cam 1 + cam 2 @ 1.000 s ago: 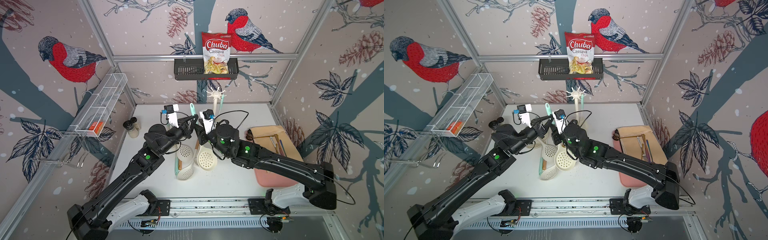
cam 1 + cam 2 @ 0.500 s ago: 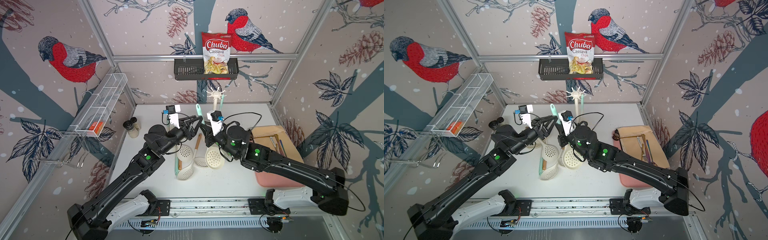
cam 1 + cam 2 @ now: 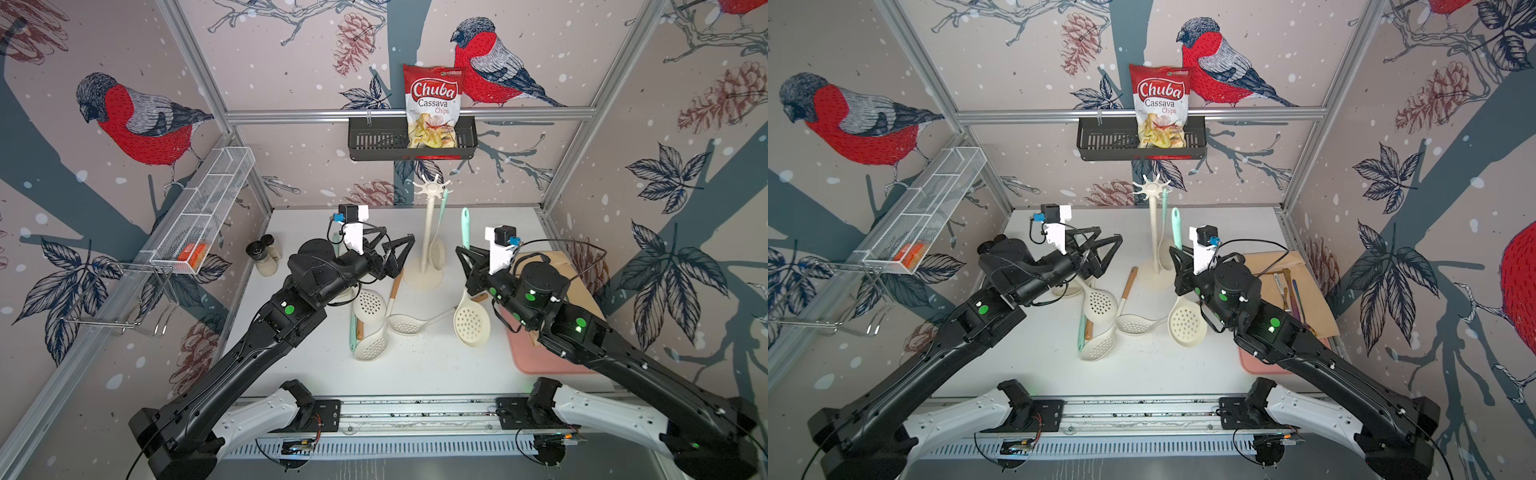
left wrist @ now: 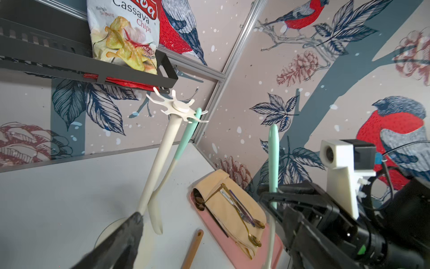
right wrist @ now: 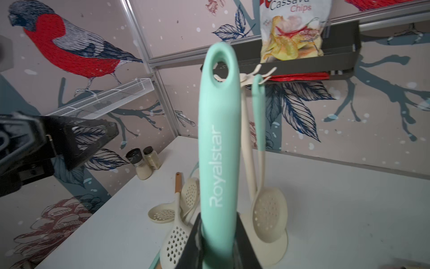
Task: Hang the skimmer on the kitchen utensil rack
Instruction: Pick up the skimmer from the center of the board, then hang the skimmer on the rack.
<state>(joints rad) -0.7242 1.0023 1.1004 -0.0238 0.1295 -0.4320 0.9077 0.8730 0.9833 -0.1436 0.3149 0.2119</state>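
The cream-white kitchen utensil rack [image 3: 429,232] [image 3: 1154,232] stands at the back middle of the table, and one mint-handled skimmer [image 3: 436,253] hangs from its star top [image 4: 180,108]. My right gripper [image 3: 467,257] [image 3: 1177,259] [image 5: 218,233] is shut on another skimmer [image 3: 471,322] [image 3: 1187,324]. That one is upright, its mint handle [image 5: 218,144] [image 4: 273,158] pointing up and its perforated cream head hanging just right of the rack. My left gripper [image 3: 399,253] [image 3: 1106,249] is open and holds nothing, left of the rack's base.
Three more skimmers [image 3: 370,305] lie on the table between the arms. A pink tray [image 3: 540,357] with cloth and cutlery sits right. Two shakers [image 3: 262,257] stand at the left wall. A black basket [image 3: 374,139] with a chips bag hangs above the rack; a wire shelf [image 3: 208,203] is left.
My left gripper opened and let go of the mint handle. My right gripper closed on that skimmer and carried it to the right, to the rack's right side.
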